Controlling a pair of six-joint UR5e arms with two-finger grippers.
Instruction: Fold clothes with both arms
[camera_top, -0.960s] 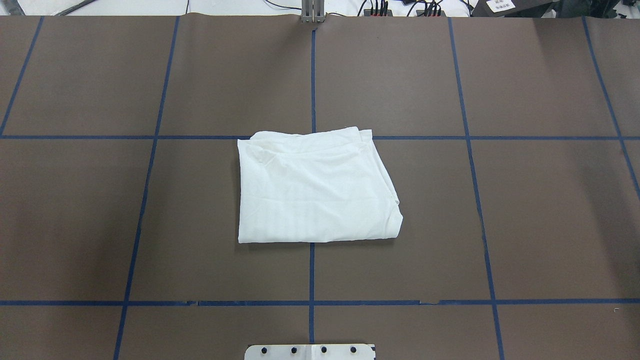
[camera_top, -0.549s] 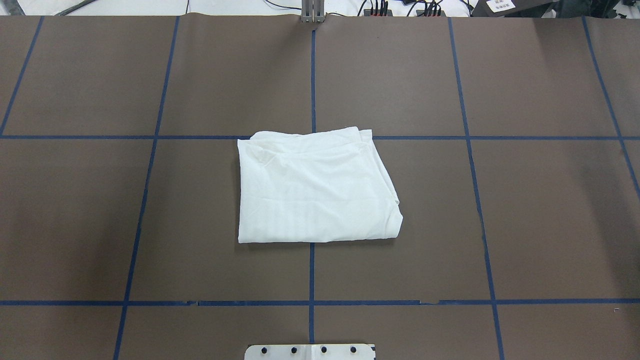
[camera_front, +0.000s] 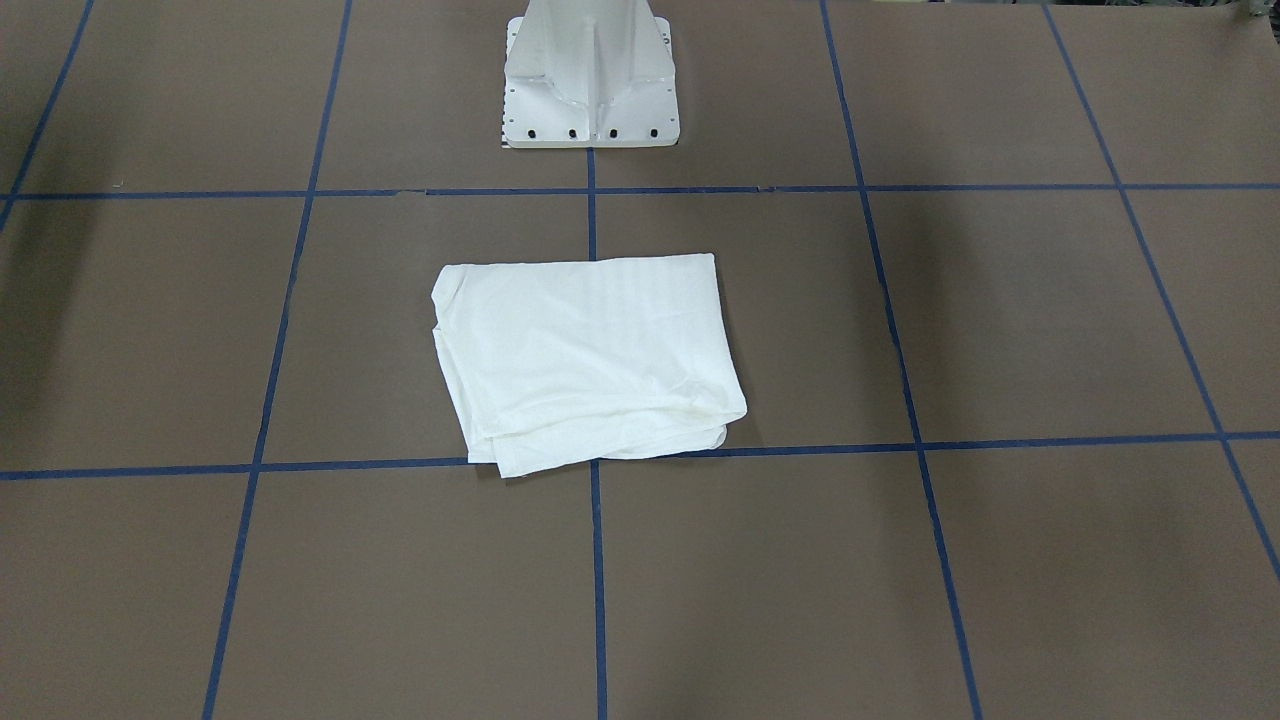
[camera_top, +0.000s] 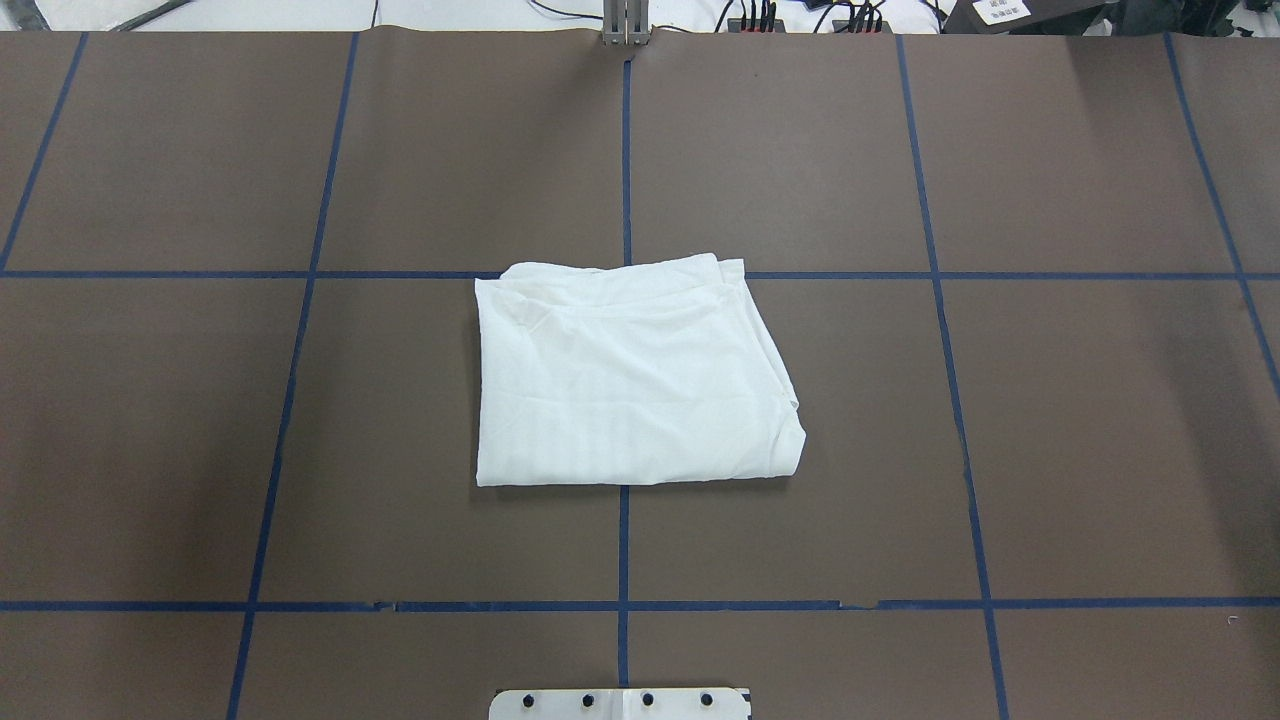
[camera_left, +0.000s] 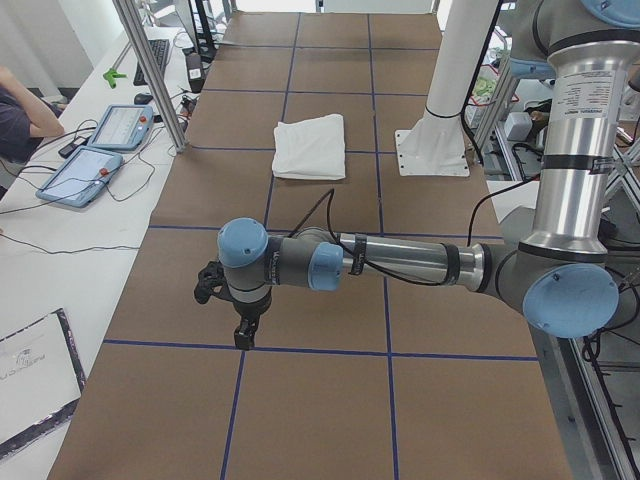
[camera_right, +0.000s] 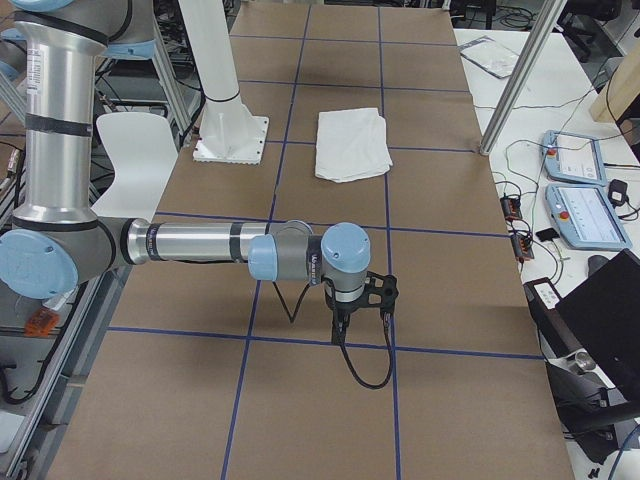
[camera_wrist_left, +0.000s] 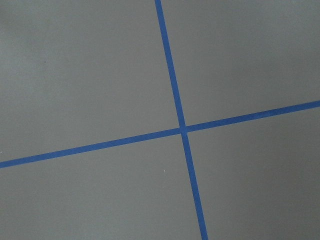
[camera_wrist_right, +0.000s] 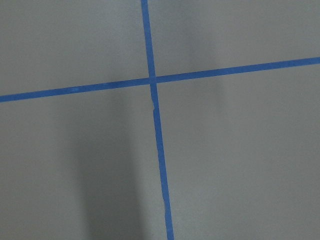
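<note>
While the folded white cotton T-shirt (camera_top: 630, 375) lies at the centre of the brown, blue-taped table (camera_top: 1100, 450), the black left gripper (camera_left: 243, 335) and black right gripper (camera_right: 340, 330) hang low near opposite ends, well apart from it; wide or narrow, I cannot tell.

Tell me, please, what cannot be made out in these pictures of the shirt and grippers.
- Left gripper: only in the exterior left view, small; open or shut cannot be told.
- Right gripper: only in the exterior right view; same doubt.
- Shirt: inner layers and underside hidden by its own folds.
- Pedestal base: cut off by the overhead view's lower edge.
</note>
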